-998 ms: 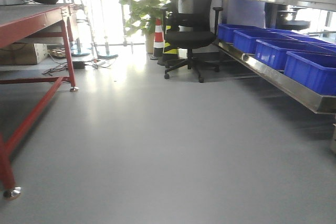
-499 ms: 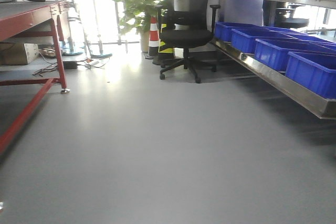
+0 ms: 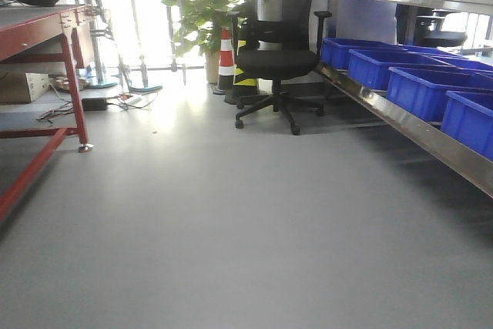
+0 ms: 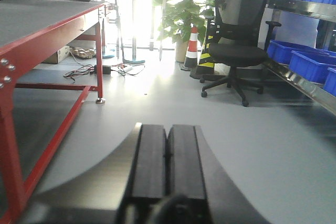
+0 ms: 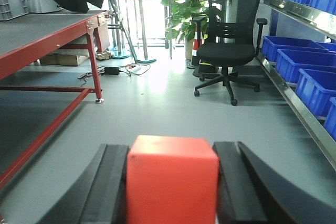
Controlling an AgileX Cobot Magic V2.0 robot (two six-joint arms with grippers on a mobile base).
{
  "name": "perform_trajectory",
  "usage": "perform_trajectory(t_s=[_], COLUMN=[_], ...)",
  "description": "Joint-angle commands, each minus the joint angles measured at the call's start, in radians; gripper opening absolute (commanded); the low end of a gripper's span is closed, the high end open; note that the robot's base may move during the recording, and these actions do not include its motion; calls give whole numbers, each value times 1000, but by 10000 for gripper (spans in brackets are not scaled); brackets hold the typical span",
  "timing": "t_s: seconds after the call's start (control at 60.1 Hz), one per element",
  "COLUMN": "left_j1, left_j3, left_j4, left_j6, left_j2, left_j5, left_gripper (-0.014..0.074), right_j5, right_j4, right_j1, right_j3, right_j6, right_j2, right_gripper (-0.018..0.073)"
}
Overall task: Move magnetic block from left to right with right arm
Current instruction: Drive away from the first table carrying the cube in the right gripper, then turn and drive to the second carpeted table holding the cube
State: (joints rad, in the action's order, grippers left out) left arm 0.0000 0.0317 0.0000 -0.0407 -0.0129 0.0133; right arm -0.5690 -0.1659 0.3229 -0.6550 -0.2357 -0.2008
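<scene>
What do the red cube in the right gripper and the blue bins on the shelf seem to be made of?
The small red cube looks like matte plastic, possibly painted: even colour, no gloss, sharp edges. The blue rectangular bins look like moulded plastic: uniform colour, slight sheen, thick rims.

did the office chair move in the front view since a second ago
No. The office chair stays just right of the striped cone; the whole scene shifts together, so the camera seems to have moved.
</scene>
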Motion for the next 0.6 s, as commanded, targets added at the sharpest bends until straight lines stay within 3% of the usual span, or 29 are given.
perform_trajectory(t_s=[0.0,0.582], left_j1=[1,1], left_j3=[10,10], left_j4=[0,0], left_j6=[-7,-7], left_j2=[-13,-15], left_j5=[-88,-88], left_gripper=[-116,-116], right_j5=[95,95], right_j4=[-12,-12], right_j1=[-5,-5], right_j3=[-27,-27], right_j6=[7,7], right_j2=[-12,-12], right_gripper=[98,98])
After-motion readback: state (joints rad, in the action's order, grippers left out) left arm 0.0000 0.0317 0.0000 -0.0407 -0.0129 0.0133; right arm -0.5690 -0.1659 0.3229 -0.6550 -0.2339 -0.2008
